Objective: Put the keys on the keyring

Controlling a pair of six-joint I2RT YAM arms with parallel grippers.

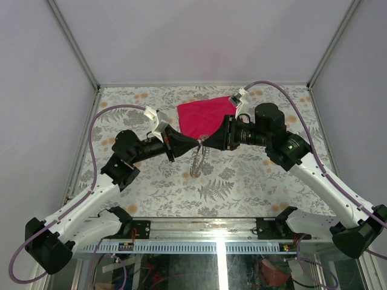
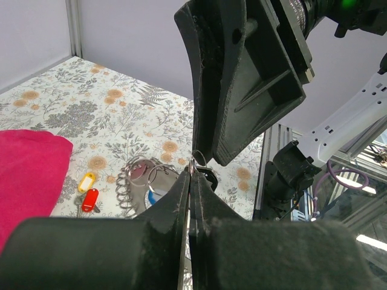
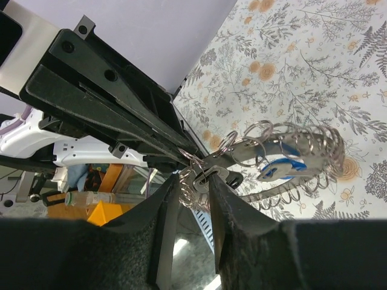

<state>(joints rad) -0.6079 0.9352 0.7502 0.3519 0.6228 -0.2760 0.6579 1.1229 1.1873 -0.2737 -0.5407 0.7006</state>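
The keyring (image 1: 198, 162), a big shiny coil of wire (image 3: 314, 145), hangs above the table with a blue-tagged key (image 3: 281, 170) on it. My left gripper (image 1: 195, 144) is shut on the ring's wire at its fingertips (image 2: 192, 175). My right gripper (image 1: 205, 144) faces it tip to tip. Its jaws (image 3: 193, 184) stand a little apart around the slotted head of a metal key (image 3: 213, 176), which lies against one finger, with a gap to the other. Two more keys, yellow-tagged (image 2: 86, 181) and red-tagged (image 2: 91, 199), lie on the table below.
A pink cloth (image 1: 202, 115) lies on the flowered table (image 1: 254, 175) just behind the grippers. Grey walls with metal posts close in the back and sides. The frame rail (image 1: 211, 232) runs along the near edge.
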